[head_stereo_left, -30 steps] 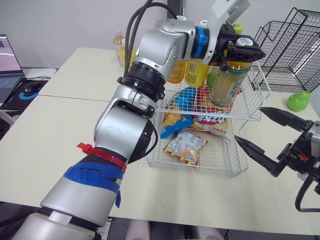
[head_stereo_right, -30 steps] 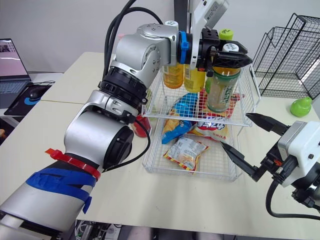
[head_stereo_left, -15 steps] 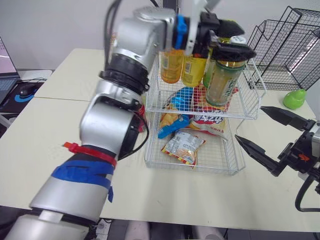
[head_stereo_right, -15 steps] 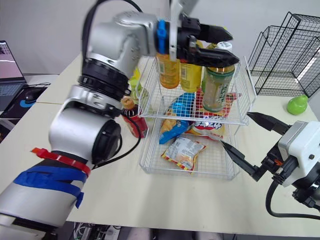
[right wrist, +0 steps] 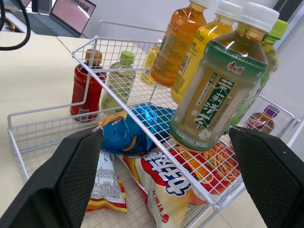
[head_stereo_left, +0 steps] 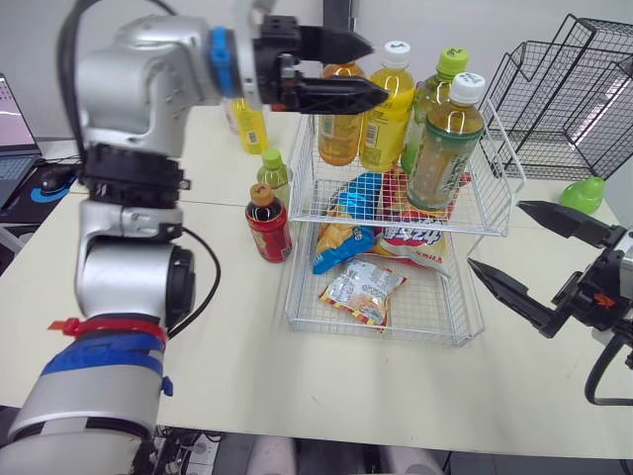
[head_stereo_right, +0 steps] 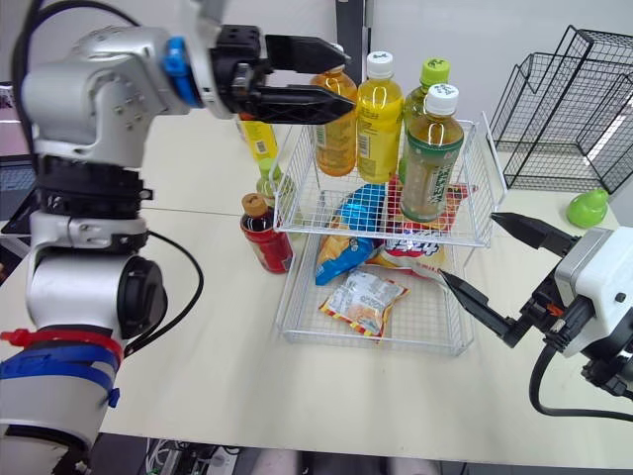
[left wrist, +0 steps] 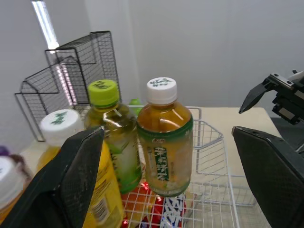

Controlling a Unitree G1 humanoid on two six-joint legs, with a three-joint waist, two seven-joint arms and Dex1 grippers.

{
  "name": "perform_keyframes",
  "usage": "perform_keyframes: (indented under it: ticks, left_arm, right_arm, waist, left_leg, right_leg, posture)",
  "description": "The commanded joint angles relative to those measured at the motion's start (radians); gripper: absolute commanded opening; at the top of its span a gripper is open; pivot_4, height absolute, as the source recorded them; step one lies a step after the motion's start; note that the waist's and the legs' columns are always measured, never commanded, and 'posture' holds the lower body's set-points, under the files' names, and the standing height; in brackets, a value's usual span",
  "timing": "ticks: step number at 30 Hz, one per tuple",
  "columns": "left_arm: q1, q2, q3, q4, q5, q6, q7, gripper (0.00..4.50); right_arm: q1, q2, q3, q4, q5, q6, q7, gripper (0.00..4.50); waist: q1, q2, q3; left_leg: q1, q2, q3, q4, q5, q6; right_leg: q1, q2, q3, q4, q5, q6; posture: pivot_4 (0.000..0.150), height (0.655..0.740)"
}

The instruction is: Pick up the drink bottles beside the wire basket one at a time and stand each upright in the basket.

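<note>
A two-tier wire basket [head_stereo_left: 396, 227] stands mid-table. In its upper tier a green-tea bottle with a white cap [head_stereo_left: 443, 143] stands upright by itself, next to an orange bottle [head_stereo_left: 341, 129], a yellow bottle [head_stereo_left: 388, 109] and a green-capped bottle [head_stereo_left: 435, 89]. My left gripper [head_stereo_left: 374, 69] hovers open over the upper tier's back left, apart from the tea bottle [left wrist: 164, 137]. On the table left of the basket stand a red bottle [head_stereo_left: 268, 223], a small green bottle [head_stereo_left: 274, 178] and a yellow bottle [head_stereo_left: 249, 124]. My right gripper [head_stereo_left: 495, 236] hangs open and empty at the basket's right side.
Snack bags [head_stereo_left: 366, 287] lie in the basket's lower tier and under the bottles. A black wire rack [head_stereo_left: 569, 89] and a green pear-shaped object [head_stereo_left: 584, 195] sit at the back right. A laptop [head_stereo_left: 15, 109] and mouse [head_stereo_left: 54, 176] are at the far left.
My left gripper opened, let go of the white-capped tea bottle and drew back to the left. The bottle stays upright in the upper tier. The right gripper held still.
</note>
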Motion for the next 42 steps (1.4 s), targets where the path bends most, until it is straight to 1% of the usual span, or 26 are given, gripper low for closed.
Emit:
perform_keyframes:
  ticks: [1, 3, 7, 9, 13, 15, 18, 22, 24, 27, 30, 35, 37, 41, 42]
  left_arm:
    - [0.049, 0.061, 0.089, -0.099, -0.025, 0.015, 0.102, 4.48]
    - [0.098, 0.107, 0.125, -0.135, -0.030, 0.038, 0.152, 4.48]
    - [0.209, 0.201, 0.180, -0.230, -0.068, 0.101, 0.193, 4.48]
    - [0.299, 0.241, 0.213, -0.274, -0.077, 0.109, 0.211, 4.48]
    - [0.475, 0.261, 0.288, -0.349, -0.106, 0.128, 0.281, 4.48]
    - [0.564, 0.239, 0.323, -0.400, -0.125, 0.134, 0.332, 4.48]
    - [0.694, 0.197, 0.329, -0.512, -0.142, 0.130, 0.396, 4.48]
    - [0.782, 0.098, 0.316, -0.619, -0.141, 0.121, 0.535, 4.48]
    - [0.790, 0.050, 0.307, -0.648, -0.137, 0.118, 0.603, 4.48]
    - [0.803, 0.017, 0.247, -0.669, -0.080, 0.080, 0.676, 4.48]
    - [0.813, -0.044, 0.192, -0.694, -0.028, 0.062, 0.785, 4.48]
    - [0.838, -0.129, 0.147, -0.737, 0.039, 0.046, 0.936, 4.48]
    - [0.845, -0.148, 0.122, -0.742, 0.068, 0.032, 0.970, 4.48]
    - [0.825, -0.163, 0.099, -0.729, 0.087, 0.035, 1.001, 4.48]
    - [0.817, -0.168, 0.098, -0.730, 0.086, 0.046, 1.012, 4.30]
  right_arm:
    - [-0.031, -0.002, 0.021, -0.010, 0.012, -0.046, 0.030, 4.50]
    - [-0.056, -0.002, 0.046, -0.012, 0.021, -0.062, 0.046, 4.50]
    - [-0.109, -0.008, 0.082, -0.006, 0.059, -0.079, 0.067, 4.50]
    - [-0.131, -0.021, 0.104, -0.005, 0.066, -0.080, 0.083, 4.50]
    - [-0.156, -0.021, 0.142, -0.004, 0.087, -0.082, 0.096, 4.50]
    - [-0.163, -0.025, 0.151, -0.006, 0.107, -0.080, 0.103, 4.50]
    - [-0.155, -0.037, 0.151, -0.022, 0.123, -0.073, 0.106, 4.50]
    - [-0.132, -0.042, 0.148, -0.038, 0.135, -0.071, 0.093, 4.50]
    - [-0.125, -0.044, 0.144, -0.043, 0.137, -0.072, 0.090, 4.50]
    - [-0.116, -0.046, 0.137, -0.048, 0.140, -0.071, 0.086, 4.50]
    - [-0.106, -0.051, 0.132, -0.053, 0.146, -0.073, 0.085, 4.50]
    - [-0.094, -0.054, 0.118, -0.059, 0.157, -0.076, 0.085, 4.50]
    - [-0.093, -0.055, 0.117, -0.059, 0.162, -0.077, 0.085, 4.50]
    - [-0.094, -0.059, 0.115, -0.060, 0.171, -0.077, 0.083, 4.50]
    - [-0.095, -0.060, 0.114, -0.060, 0.173, -0.077, 0.083, 4.50]
  waist:
    - [0.000, 0.000, 0.000]
    - [0.001, 0.000, 0.000]
    - [0.000, 0.000, 0.000]
    - [0.001, 0.000, 0.000]
    - [0.002, 0.000, 0.000]
    - [0.004, 0.000, 0.000]
    - [0.008, -0.001, 0.000]
    - [0.013, -0.001, -0.001]
    - [0.014, -0.001, -0.001]
    - [0.014, -0.002, -0.001]
    - [0.014, -0.002, -0.001]
    - [0.013, -0.002, -0.001]
    - [0.013, -0.002, -0.001]
    - [0.013, -0.002, -0.001]
    - [0.013, -0.002, -0.001]
  left_leg:
    - [0.000, 0.000, 0.000, 0.000, 0.000, 0.000]
    - [0.000, 0.000, 0.000, 0.000, 0.000, -0.001]
    - [0.001, 0.000, -0.001, 0.000, 0.001, -0.001]
    - [0.001, 0.001, -0.001, 0.000, 0.001, -0.001]
    - [0.003, 0.001, -0.002, 0.001, 0.001, -0.001]
    - [0.005, 0.001, -0.003, 0.001, 0.001, -0.001]
    - [0.006, 0.002, -0.004, 0.001, 0.001, -0.001]
    - [0.008, 0.002, -0.004, 0.001, 0.001, -0.001]
    - [0.008, 0.001, -0.003, 0.001, 0.001, -0.001]
    - [0.010, 0.000, -0.002, 0.001, 0.001, -0.001]
    - [0.012, 0.000, -0.002, 0.000, 0.001, -0.001]
    - [0.013, 0.000, -0.001, 0.000, 0.001, -0.001]
    - [0.013, 0.000, -0.001, 0.000, 0.001, -0.001]
    - [0.013, 0.000, -0.001, 0.000, 0.000, -0.001]
    - [0.013, 0.000, -0.001, 0.000, 0.001, -0.001]
  right_leg:
    - [0.000, 0.000, 0.000, 0.000, 0.000, 0.000]
    - [0.000, 0.000, 0.000, 0.001, 0.000, 0.000]
    - [0.000, 0.000, -0.001, 0.001, 0.000, 0.000]
    - [0.000, 0.000, -0.001, 0.001, 0.000, 0.000]
    - [0.003, -0.001, -0.002, 0.001, 0.000, 0.000]
    - [0.006, -0.001, -0.003, 0.001, 0.000, 0.000]
    - [0.008, -0.002, -0.003, 0.000, 0.000, 0.000]
    - [0.011, -0.003, -0.003, -0.001, 0.000, 0.000]
    - [0.012, -0.003, -0.003, -0.001, 0.000, 0.000]
    - [0.012, -0.002, -0.002, -0.001, 0.000, 0.000]
    - [0.013, -0.001, -0.001, -0.001, 0.000, 0.000]
    - [0.014, -0.001, -0.001, -0.001, 0.000, 0.000]
    - [0.014, -0.001, -0.001, -0.001, 0.000, 0.000]
    - [0.014, -0.001, -0.001, -0.001, 0.000, 0.000]
    - [0.014, -0.001, -0.001, -0.001, 0.000, 0.000]
  posture:
    - [0.150, 0.7268]
    - [0.150, 0.7268]
    - [0.150, 0.7268]
    - [0.150, 0.7268]
    - [0.150, 0.7268]
    - [0.150, 0.7268]
    - [0.150, 0.7268]
    - [0.150, 0.7268]
    - [0.150, 0.7268]
    - [0.150, 0.7268]
    - [0.150, 0.7268]
    - [0.150, 0.7268]
    - [0.150, 0.7268]
    - [0.150, 0.7268]
    - [0.150, 0.7268]
